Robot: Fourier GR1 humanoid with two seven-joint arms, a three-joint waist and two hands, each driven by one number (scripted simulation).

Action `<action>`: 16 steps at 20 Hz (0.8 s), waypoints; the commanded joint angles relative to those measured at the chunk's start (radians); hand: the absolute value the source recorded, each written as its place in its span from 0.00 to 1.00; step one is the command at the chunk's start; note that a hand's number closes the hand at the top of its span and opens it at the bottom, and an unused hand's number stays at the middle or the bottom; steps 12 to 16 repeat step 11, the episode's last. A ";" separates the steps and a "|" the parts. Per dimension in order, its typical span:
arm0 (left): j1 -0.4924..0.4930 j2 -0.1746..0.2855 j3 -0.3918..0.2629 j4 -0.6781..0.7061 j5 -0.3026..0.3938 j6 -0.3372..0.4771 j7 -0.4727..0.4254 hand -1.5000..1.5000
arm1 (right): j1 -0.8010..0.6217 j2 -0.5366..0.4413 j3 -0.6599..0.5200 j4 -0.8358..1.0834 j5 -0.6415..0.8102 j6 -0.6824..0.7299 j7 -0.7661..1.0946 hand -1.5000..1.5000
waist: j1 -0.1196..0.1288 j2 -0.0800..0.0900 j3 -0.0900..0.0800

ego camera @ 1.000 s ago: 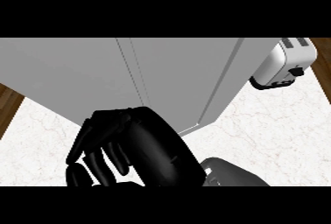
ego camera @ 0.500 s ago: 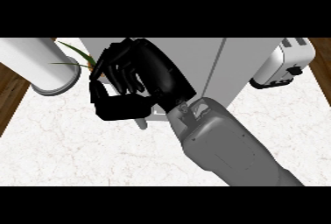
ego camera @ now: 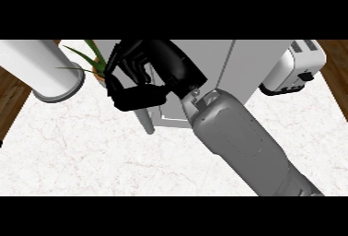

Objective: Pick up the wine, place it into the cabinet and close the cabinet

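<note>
My right hand (ego camera: 146, 76) reaches in from the lower right, its grey forearm (ego camera: 238, 143) crossing the counter. It sits against the front left of the grey cabinet (ego camera: 252, 64), over the top of the cabinet door (ego camera: 147, 123). The door shows its front as a broad grey panel and stands shut or nearly so. The fingers (ego camera: 128, 60) are relaxed and slightly bent, with nothing visible between them and the thumb. The hand hides much of the door's front. No wine bottle shows anywhere, and the left hand is out of the picture.
A white cylinder (ego camera: 41, 69) stands at the counter's back left, with a green plant (ego camera: 92, 57) beside it. A white toaster (ego camera: 296, 69) sits to the right of the cabinet. White marble counter (ego camera: 88, 156) spreads in front, with wooden floor (ego camera: 14, 92) beyond its left edge.
The right hand rose from the lower middle of the view to the cabinet's front left and now rests at the door. The white cylinder and the plant have come into view.
</note>
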 commanded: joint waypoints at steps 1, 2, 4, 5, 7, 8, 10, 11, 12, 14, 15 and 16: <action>-0.059 -0.011 -0.028 0.000 -0.018 0.043 0.027 0.00 | -0.039 -0.088 -0.123 0.165 0.022 -0.006 -0.064 1.00 | -0.009 0.036 0.012; -0.078 -0.031 -0.039 0.051 -0.029 0.042 0.012 0.00 | -0.011 -0.119 -0.118 0.116 0.010 0.020 -0.050 1.00 | -0.028 0.033 0.012; -0.080 -0.026 -0.042 0.026 -0.030 0.058 0.029 0.00 | -0.025 -0.126 -0.118 0.167 0.036 0.009 -0.089 1.00 | -0.014 0.036 0.012; -0.109 -0.027 -0.038 0.055 -0.033 0.044 0.016 0.00 | -0.024 -0.144 -0.139 0.157 0.012 0.028 -0.091 1.00 | -0.025 0.038 0.012; -0.114 -0.050 -0.084 0.046 -0.058 0.065 0.019 0.00 | -0.024 -0.147 -0.134 0.185 0.015 0.038 -0.119 1.00 | -0.018 0.041 0.012; -0.117 -0.045 -0.070 0.066 -0.062 0.060 0.015 0.00 | -0.009 -0.144 -0.130 0.177 0.023 0.022 -0.126 1.00 | -0.020 0.038 0.012; -0.155 -0.070 -0.091 0.076 -0.082 0.098 0.011 0.00 | -0.034 -0.145 -0.138 0.180 0.003 0.041 -0.100 1.00 | -0.029 0.038 0.012; -0.159 -0.073 -0.118 0.061 -0.083 0.101 0.029 0.00 | -0.053 -0.128 -0.135 0.181 0.006 0.030 -0.088 1.00 | -0.026 0.035 0.012; -0.159 -0.073 -0.118 0.061 -0.083 0.101 0.029 0.00 | -0.053 -0.128 -0.135 0.181 0.006 0.030 -0.088 1.00 | -0.026 0.035 0.012; -0.159 -0.073 -0.118 0.061 -0.083 0.101 0.029 0.00 | -0.053 -0.128 -0.135 0.181 0.006 0.030 -0.088 1.00 | -0.026 0.035 0.012; -0.159 -0.073 -0.118 0.061 -0.083 0.101 0.029 0.00 | -0.053 -0.128 -0.135 0.181 0.006 0.030 -0.088 1.00 | -0.026 0.035 0.012; -0.159 -0.073 -0.118 0.061 -0.083 0.101 0.029 0.00 | -0.053 -0.128 -0.135 0.181 0.006 0.030 -0.088 1.00 | -0.026 0.035 0.012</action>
